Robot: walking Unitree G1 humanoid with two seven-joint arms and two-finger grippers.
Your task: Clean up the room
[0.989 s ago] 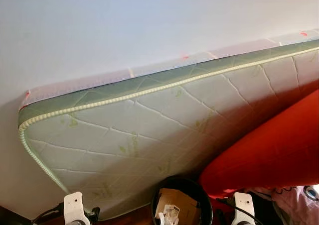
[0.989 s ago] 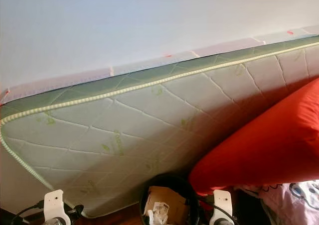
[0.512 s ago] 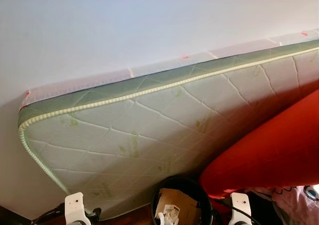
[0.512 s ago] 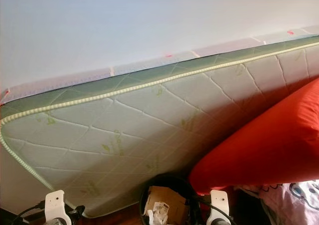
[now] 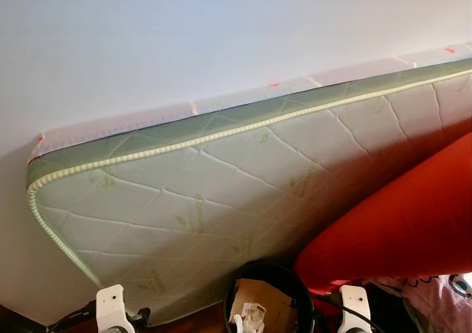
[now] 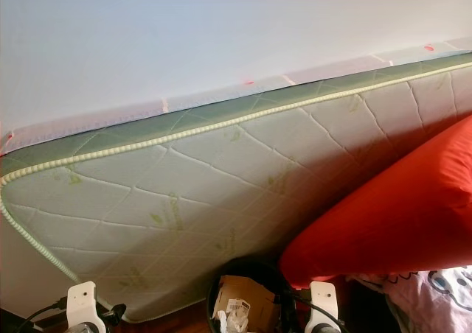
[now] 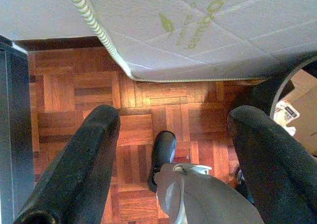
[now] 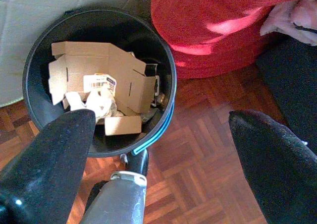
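Both hands, left hand (image 7: 171, 159) and right hand (image 8: 158, 159), hang wide and empty; cardboard scraps (image 8: 99, 85) sit binned in the round black plastic bucket (image 8: 163, 60), beside the propped quilted green-edged mattress (image 5: 221, 193).

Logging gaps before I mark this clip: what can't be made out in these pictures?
- Bin: head views cut it at the bottom edge; in the right wrist view, cardboard hides what lies under it.
- Label on the cardboard: too small to read.
- Mattress: its right end is hidden behind the red cushion.
- Pink cloth: cut off at the corner.
- Left claw and right claw: open, holding nothing.
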